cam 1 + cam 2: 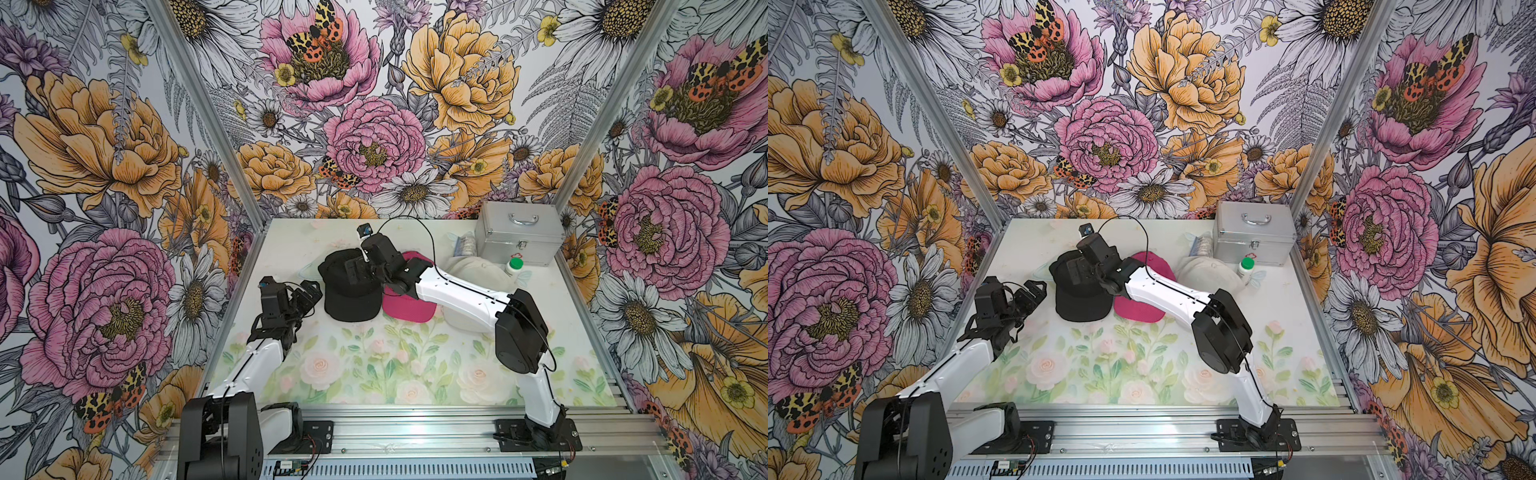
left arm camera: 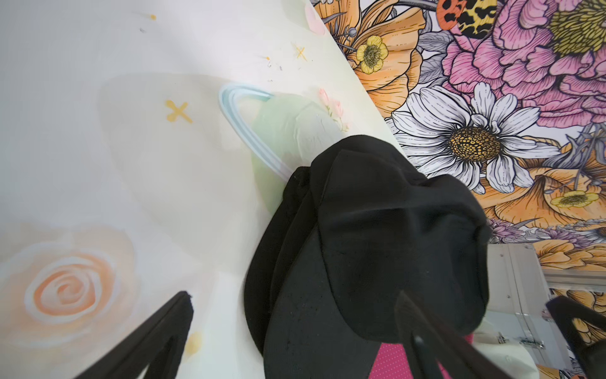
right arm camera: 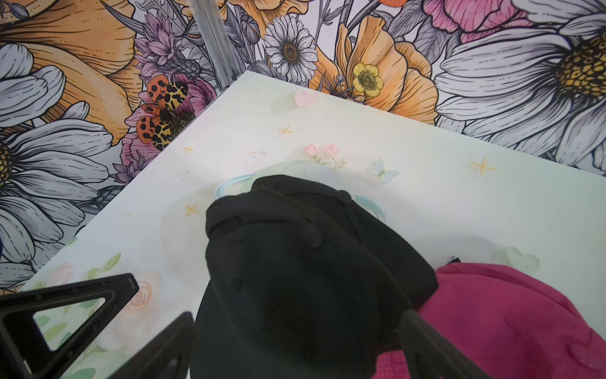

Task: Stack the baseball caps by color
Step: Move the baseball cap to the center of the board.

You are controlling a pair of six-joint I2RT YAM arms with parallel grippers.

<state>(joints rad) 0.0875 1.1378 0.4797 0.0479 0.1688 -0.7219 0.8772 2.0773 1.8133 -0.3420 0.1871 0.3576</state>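
The black caps (image 1: pixel 349 301) lay nested mid-tabletop (image 1: pixel 374 374), a pink cap (image 1: pixel 409 309) touching them, a cream cap (image 1: pixel 469 266) beyond. They looked light, with floppy crowns and stiffer brims, probably best pinched at the brim. The right hand (image 1: pixel 359 272) hung spread over the black ones, the left hand (image 1: pixel 309 293) spread beside them. The right arm (image 1: pixel 457 291) hid much pink and cream; counts were unclear.

You look into a booth whose three walls (image 1: pixel 374 104) carry bold wallpaper of pink, orange and white flowers with spotted moths. Bare metal posts (image 1: pixel 210 112) stand in the two far corners. The table (image 1: pixel 374 365) has a pale print of roses and leaves, washed bright at its far end. A ribbed metal rail (image 1: pixel 415 432) runs along the near edge.
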